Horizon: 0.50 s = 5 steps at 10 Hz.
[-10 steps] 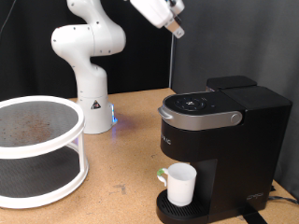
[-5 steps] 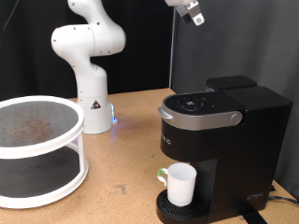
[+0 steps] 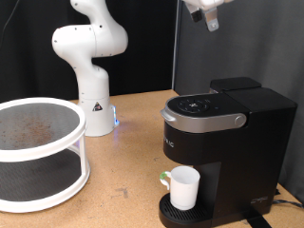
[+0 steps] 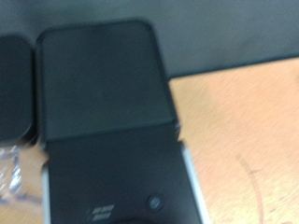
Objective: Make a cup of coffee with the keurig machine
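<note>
Exterior view: the gripper (image 3: 211,23) hangs at the very top edge of the picture, partly cut off by the frame, high above the keurig machine (image 3: 224,152) and slightly toward the exterior view's left of the machine's raised rear block; whether its fingers are spread or closed cannot be told, and nothing shows between them. The boxy black machine stands on the wooden bench (image 3: 133,142) at the exterior view's right, lid down, silver-rimmed button panel facing up. The cup (image 3: 183,188), small and white, sits on the round drip base beneath the brew head, well below the gripper and well apart from it. Open air separates the gripper from the machine's top. A white two-tier round rack (image 3: 38,152) fills the exterior view's left side, well apart from the machine, with bare bench between them; the robot's white base (image 3: 93,104) stands behind, near a small blue light. Wrist view: blurred, looking down on the machine's black top (image 4: 103,84), a flat rounded-corner panel filling most of the frame, with a lower panel carrying a faint round button (image 4: 154,200); a strip of tan bench (image 4: 243,140) lies beside it; the cup and the gripper's fingers do not show here
</note>
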Tool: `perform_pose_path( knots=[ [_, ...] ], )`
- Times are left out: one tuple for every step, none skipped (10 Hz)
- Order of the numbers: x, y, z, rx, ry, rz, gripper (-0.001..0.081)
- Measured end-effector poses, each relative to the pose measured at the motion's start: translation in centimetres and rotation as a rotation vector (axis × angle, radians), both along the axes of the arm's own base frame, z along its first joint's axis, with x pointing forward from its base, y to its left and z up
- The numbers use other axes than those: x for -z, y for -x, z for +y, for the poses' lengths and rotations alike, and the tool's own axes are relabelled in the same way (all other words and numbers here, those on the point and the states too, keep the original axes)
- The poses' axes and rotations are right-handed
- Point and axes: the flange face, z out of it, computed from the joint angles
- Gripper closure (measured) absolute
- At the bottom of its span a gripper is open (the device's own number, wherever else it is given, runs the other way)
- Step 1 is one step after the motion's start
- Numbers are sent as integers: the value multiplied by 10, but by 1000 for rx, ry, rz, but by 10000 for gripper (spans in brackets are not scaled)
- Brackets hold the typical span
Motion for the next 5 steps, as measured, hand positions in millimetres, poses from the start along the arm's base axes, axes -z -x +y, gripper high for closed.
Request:
perform_pose_path(
  knots=[
    [3,-7,1,-32,22,53,-1],
    [4,-14,0,-56,28,94,-1],
    [5,-15,0,-49,28,83,-1],
    [8,-16,0,-44,28,74,-1],
    [12,-17,-1,-37,41,58,-1]
  ],
)
